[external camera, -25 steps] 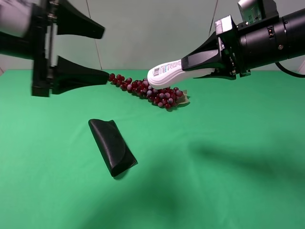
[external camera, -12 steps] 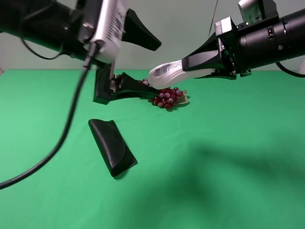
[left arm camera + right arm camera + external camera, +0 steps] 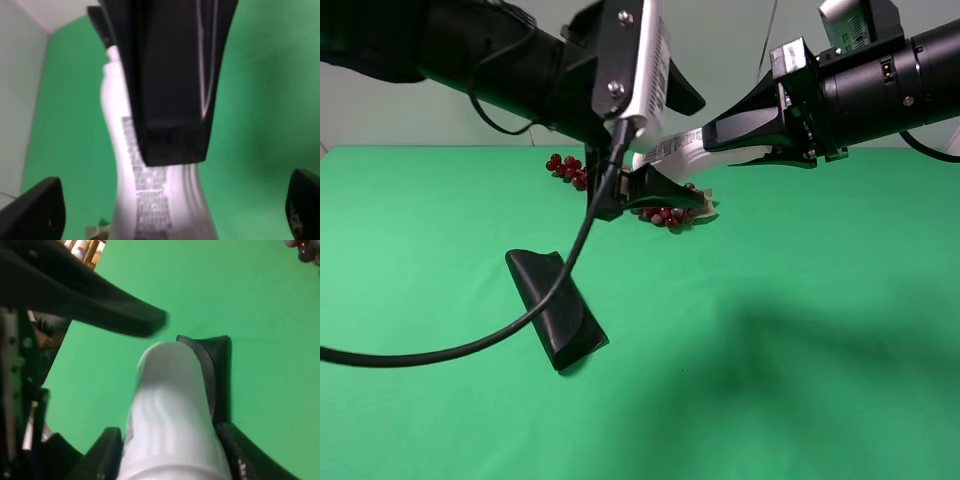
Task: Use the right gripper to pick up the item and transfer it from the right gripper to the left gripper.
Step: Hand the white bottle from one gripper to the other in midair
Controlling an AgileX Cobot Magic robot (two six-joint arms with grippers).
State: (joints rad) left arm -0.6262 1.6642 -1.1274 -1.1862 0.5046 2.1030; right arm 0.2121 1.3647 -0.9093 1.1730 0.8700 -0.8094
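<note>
The small white plastic bottle with a wavy body and printed label (image 3: 672, 148) is off the green desk (image 3: 800, 300), held roughly level in the air between the two arms. The right gripper (image 3: 718, 143), black with slim fingers on a thick cylindrical arm, is clamped on one end of the bottle. In the right wrist view its two fingers press against either side of the white body. The bottle's other end points toward the left gripper (image 3: 703, 153), a black bracket-like gripper that has reached across the middle. Its jaws stand wide apart, one finger above the bottle and one below. The left wrist view shows green desk between each of its fingertips (image 3: 35, 212) and the bottle — so it brackets the bottle without touching it. A loose black cable (image 3: 470, 345) hangs from the left arm and loops low in front of the desk. On the desk, a bunch of red grapes (image 3: 665, 213) lies under the bottle as the high view shows it, partly hidden by the lower left finger. A black folded case (image 3: 555, 305) lies well apart from the grapes, nearer the camera.
</note>
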